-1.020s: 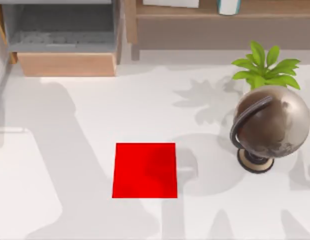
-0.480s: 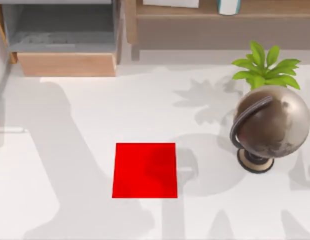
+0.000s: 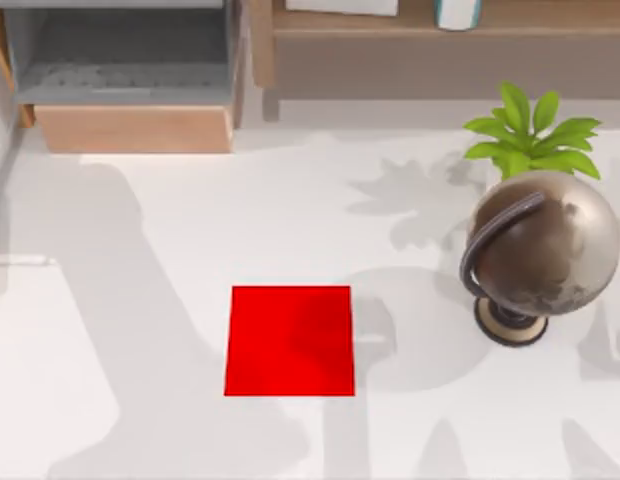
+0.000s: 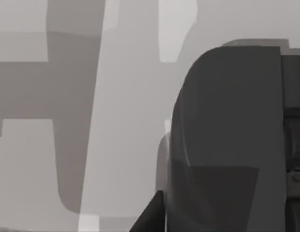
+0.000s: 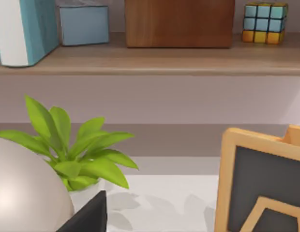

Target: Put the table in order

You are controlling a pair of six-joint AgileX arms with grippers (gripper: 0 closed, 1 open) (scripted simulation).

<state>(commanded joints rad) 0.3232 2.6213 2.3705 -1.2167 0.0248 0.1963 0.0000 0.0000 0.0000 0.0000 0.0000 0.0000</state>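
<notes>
The table (image 3: 190, 230) is a wide, matte white surface that spans the whole working area seen from above. Shadows of both arms fall across its near half.

A red square mat (image 3: 290, 340) lies flat near the centre of the table, toward the near edge. To the right stands a metallic globe (image 3: 542, 248) on a dark round base, upright, with its arc bracket on the left face. A green leafy plant (image 3: 530, 135) stands just beyond the globe, on its far side; the two overlap in the top view, and whether they touch cannot be told.

At the far left sits a light-wood shelf unit (image 3: 135, 128) with a grey drawer (image 3: 125, 65) pulled open. A wooden shelf (image 3: 430, 25) runs along the far edge.

In the right wrist view that shelf carries a blue-and-white book (image 5: 26, 29), a pale blue box (image 5: 83, 23), a brown wooden block (image 5: 179, 21) and a colour cube (image 5: 265, 21). A small wood-framed chalkboard (image 5: 261, 183) stands on the table, near the plant.

The left wrist view shows a dark grey arm housing (image 4: 227, 145) above the shadowed tabletop. How far either pincer is open, and whether it has hold of anything, cannot be told.
</notes>
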